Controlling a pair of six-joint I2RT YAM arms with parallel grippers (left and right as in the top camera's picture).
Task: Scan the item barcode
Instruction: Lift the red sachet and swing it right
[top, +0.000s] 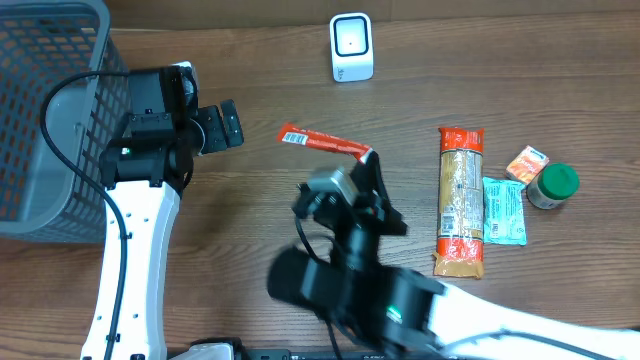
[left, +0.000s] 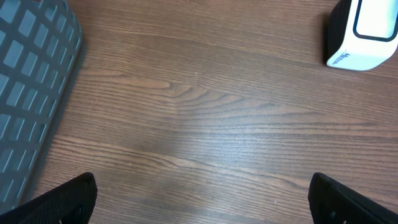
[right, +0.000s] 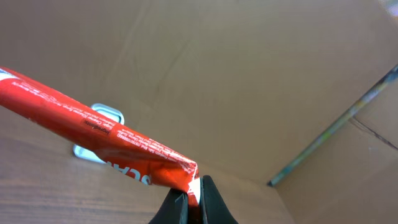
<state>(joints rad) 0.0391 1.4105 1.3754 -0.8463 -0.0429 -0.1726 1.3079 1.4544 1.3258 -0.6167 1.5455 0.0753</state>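
Right gripper (right: 193, 196) pinches one end of red snack packet (right: 93, 140) near the scanner (top: 351, 47); thin hold may let barcode twist away

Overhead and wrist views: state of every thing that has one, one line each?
left gripper: open, empty
right gripper: shut on the red packet's end
red packet: held by one end
scanner: upright on the table
basket: upright
long packet: lying flat
teal packet: lying flat
orange box: lying on the table
jar: upright, lid on
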